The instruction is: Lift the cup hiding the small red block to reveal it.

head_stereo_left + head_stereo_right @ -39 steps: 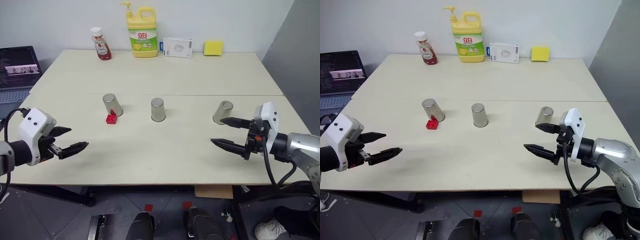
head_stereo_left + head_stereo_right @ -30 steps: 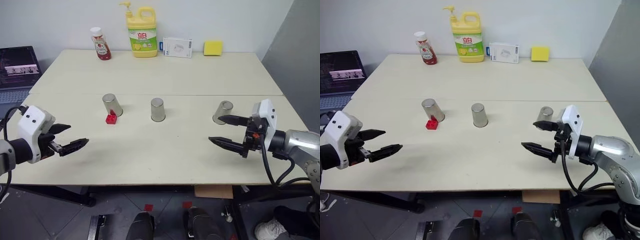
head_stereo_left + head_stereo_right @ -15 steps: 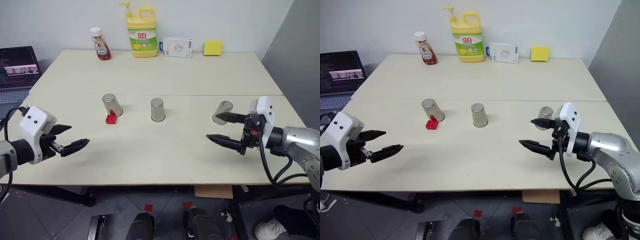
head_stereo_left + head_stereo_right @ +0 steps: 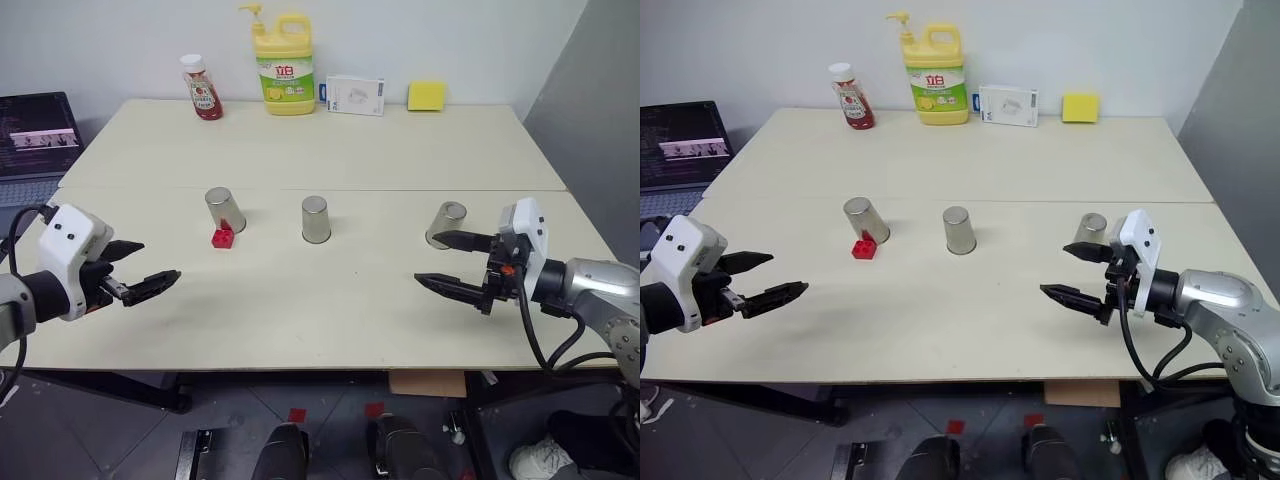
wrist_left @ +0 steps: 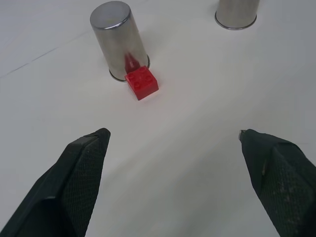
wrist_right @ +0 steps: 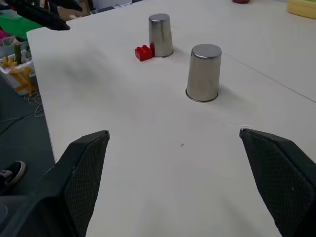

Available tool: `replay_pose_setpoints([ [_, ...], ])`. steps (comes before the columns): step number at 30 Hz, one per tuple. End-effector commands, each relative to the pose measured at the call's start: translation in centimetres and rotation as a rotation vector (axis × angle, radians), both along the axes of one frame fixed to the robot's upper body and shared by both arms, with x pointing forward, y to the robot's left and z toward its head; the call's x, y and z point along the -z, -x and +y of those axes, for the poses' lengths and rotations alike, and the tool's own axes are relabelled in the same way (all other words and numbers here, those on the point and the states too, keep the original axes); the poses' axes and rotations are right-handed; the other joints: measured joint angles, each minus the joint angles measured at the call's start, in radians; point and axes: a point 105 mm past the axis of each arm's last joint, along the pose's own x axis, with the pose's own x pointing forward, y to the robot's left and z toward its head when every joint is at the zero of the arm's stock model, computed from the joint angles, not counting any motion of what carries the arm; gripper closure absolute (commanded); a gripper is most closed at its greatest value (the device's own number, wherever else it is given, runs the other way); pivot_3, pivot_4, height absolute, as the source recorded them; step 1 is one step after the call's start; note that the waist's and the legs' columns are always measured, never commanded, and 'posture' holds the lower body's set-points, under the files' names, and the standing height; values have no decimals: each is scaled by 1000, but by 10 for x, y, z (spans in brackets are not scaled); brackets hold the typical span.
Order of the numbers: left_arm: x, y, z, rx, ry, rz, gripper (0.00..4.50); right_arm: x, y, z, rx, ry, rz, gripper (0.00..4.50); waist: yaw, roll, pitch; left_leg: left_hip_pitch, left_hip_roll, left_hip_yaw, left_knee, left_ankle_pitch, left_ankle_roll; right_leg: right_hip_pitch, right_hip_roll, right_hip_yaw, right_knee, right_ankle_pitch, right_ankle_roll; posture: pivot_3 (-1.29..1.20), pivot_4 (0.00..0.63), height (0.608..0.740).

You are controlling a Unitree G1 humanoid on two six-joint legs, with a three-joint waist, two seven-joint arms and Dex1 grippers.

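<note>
On the left I see my left tool (image 4: 145, 268) above the left part of the desk (image 4: 300, 320). Its two fingers stand wide apart and it holds nothing. It points toward the left cup (image 4: 224, 210), but is well apart from it.

This left cup stands upside down, and the small red block (image 4: 222, 237) lies on the bare desk touching its near side, in plain sight. So the block is already visible, not hidden, and I judge that the reveal is done, or that the cup was put down beside the block.

The middle cup (image 4: 315, 219) also stands upside down, alone, near the centre. The right cup (image 4: 445, 224) is on the right part of the desk, just behind one finger of my right tool (image 4: 452, 263). This tool is also fully spread and empty, above the desk and near that cup without touching it.

At the far edge stand a red bottle (image 4: 201, 88), a yellow jug (image 4: 284, 65), a white box (image 4: 355, 95) and a yellow sponge (image 4: 426, 95). I think little is left: no cup is held now.
</note>
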Motion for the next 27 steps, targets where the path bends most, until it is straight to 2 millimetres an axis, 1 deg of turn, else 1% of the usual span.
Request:
replay_pose_setpoints([
  [1, -6, -4, -4, 21, -11, -35, 57, -13, 3, -3, 12, -2, -61, 0, 0, 0, 0, 0, 0, 0, 0, 0, 0, 0, 0, 0, 0, 0, 0, 0, 150, 740],
  [7, -5, -6, -5, 32, -10, -30, 57, -12, 4, -6, 32, 2, -64, 0, 0, 0, 0, 0, 0, 0, 0, 0, 0, 0, 0, 0, 0, 0, 0, 0, 150, 740],
  [15, -2, -7, -7, 45, -17, -18, 57, -11, 6, -5, 32, 1, -67, 0, 0, 0, 0, 0, 0, 0, 0, 0, 0, 0, 0, 0, 0, 0, 0, 0, 150, 740],
  [27, 0, -5, -8, 47, -11, -16, 57, -17, 3, -1, 26, 3, -76, 0, 0, 0, 0, 0, 0, 0, 0, 0, 0, 0, 0, 0, 0, 0, 0, 0, 150, 740],
])
